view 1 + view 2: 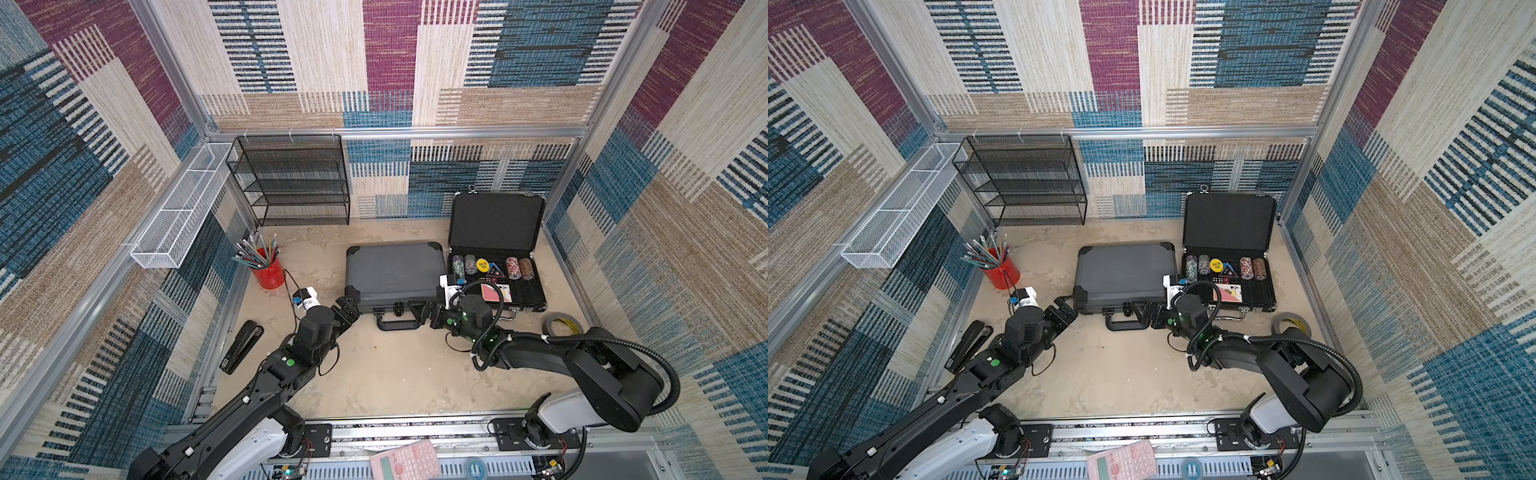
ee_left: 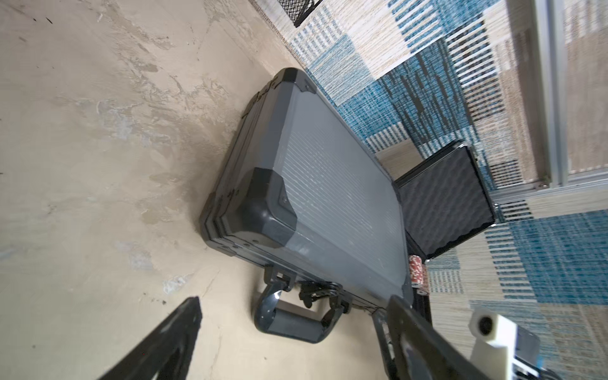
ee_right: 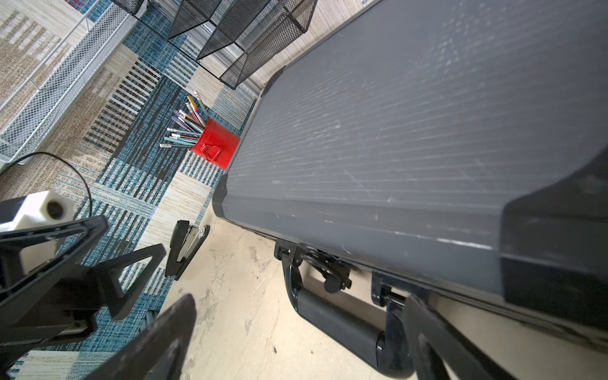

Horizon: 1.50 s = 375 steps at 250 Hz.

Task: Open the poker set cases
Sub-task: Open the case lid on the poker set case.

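We had left claw (image 1: 348, 308) and right claw (image 1: 423, 311) wide, empty, flanking the grey case's (image 1: 395, 268) handle (image 1: 397, 323), judging its latch (image 3: 329, 270) wanted a square flick first.

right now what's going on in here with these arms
The slim black case already stands open, chips showing. The flat grey ribbed case with black corner caps is shut. The left end effector and right end effector sit open at its front edge, either side of its handle, holding nothing.
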Each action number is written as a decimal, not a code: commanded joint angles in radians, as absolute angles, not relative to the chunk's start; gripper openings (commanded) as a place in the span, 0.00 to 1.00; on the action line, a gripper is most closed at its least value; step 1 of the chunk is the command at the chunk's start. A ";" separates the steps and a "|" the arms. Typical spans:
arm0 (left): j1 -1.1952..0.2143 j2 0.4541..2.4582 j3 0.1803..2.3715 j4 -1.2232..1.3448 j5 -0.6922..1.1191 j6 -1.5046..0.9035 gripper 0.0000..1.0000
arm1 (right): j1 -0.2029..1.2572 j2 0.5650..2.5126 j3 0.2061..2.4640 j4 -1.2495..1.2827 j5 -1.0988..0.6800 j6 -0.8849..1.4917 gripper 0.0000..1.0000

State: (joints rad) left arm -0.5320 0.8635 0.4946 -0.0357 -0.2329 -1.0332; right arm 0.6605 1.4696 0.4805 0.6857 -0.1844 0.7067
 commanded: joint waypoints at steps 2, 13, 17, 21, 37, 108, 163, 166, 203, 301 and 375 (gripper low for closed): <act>-0.470 0.905 0.525 -0.029 -0.085 -0.902 0.90 | 0.666 1.478 0.499 0.726 -0.195 0.692 1.00; -0.449 0.919 0.539 -0.028 -0.051 -0.872 0.90 | 0.669 1.480 0.504 0.720 -0.193 0.685 0.99; -0.443 0.925 0.547 -0.028 -0.039 -0.859 0.90 | 0.670 1.480 0.506 0.718 -0.193 0.682 0.99; -0.438 0.929 0.556 -0.035 -0.028 -0.848 0.90 | 0.671 1.482 0.510 0.717 -0.192 0.678 0.99; -0.422 0.949 0.583 -0.048 0.005 -0.798 0.90 | 0.672 1.489 0.515 0.714 -0.191 0.670 0.99; -0.356 1.056 0.629 -0.007 0.138 -0.715 0.90 | 0.682 1.527 0.533 0.735 -0.202 0.645 0.99; -0.331 1.144 0.649 0.016 0.174 -0.685 0.88 | 0.703 1.562 0.557 0.737 -0.214 0.634 0.99; -0.330 1.147 0.650 0.017 0.175 -0.683 0.88 | 0.705 1.564 0.558 0.739 -0.214 0.633 1.00; -0.319 1.187 0.673 -0.003 0.185 -0.650 0.87 | 0.718 1.591 0.573 0.742 -0.217 0.635 0.99; -0.307 1.253 0.695 -0.075 0.143 -0.590 0.84 | 0.738 1.628 0.581 0.756 -0.213 0.653 0.99; -0.297 1.316 0.698 -0.070 0.148 -0.584 0.83 | 0.746 1.642 0.585 0.764 -0.220 0.652 1.00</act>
